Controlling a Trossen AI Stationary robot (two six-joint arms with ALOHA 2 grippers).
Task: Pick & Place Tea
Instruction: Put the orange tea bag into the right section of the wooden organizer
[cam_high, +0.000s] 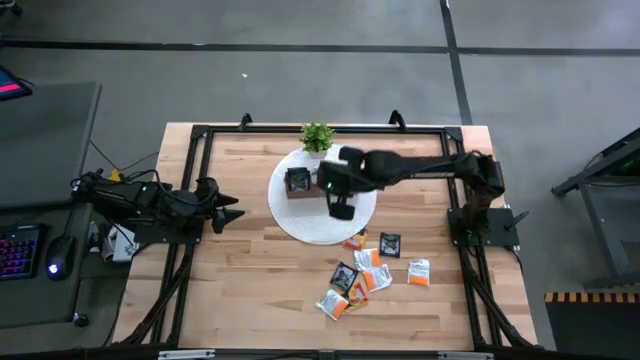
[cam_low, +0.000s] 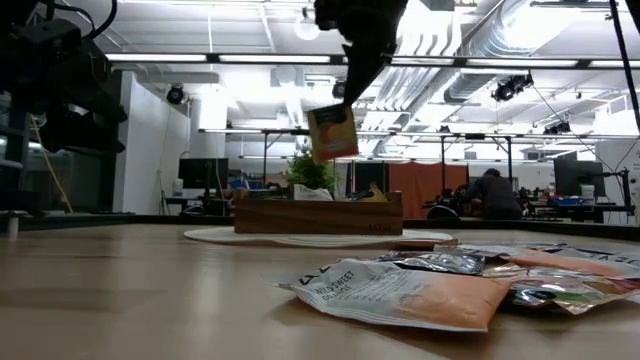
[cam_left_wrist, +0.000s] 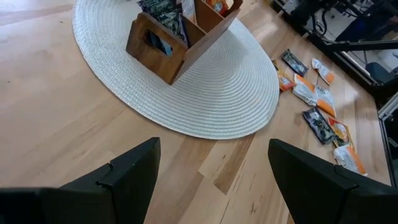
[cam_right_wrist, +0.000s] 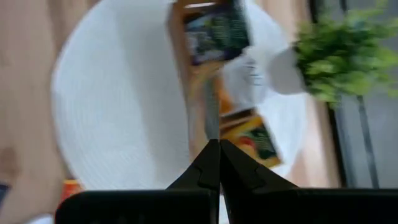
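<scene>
The right gripper (cam_low: 350, 98) is seen above the round white woven mat (cam_high: 300, 225), its fingers pinched tight on an orange square tea sachet (cam_low: 332, 132), which hangs in the air over the brown three-compartment wooden tray (cam_low: 318, 214). Dark and orange sachets are already lodged in the tray, beside a small green potted plant (cam_high: 317, 137). More loose tea sachets (cam_high: 365, 272) are scattered on the light wooden table (cam_high: 240, 290) nearer the front. The left gripper (cam_high: 228, 214) is held spread wide and empty at the table's left.

Open-plan lab or workshop: exposed ceiling ducts (cam_low: 470, 50), strip lights (cam_low: 215, 58), monitors (cam_low: 205, 172), person (cam_low: 492, 192) at far workstation, RGB keyboard (cam_high: 18, 250) beside framed desk (cam_high: 250, 280).
</scene>
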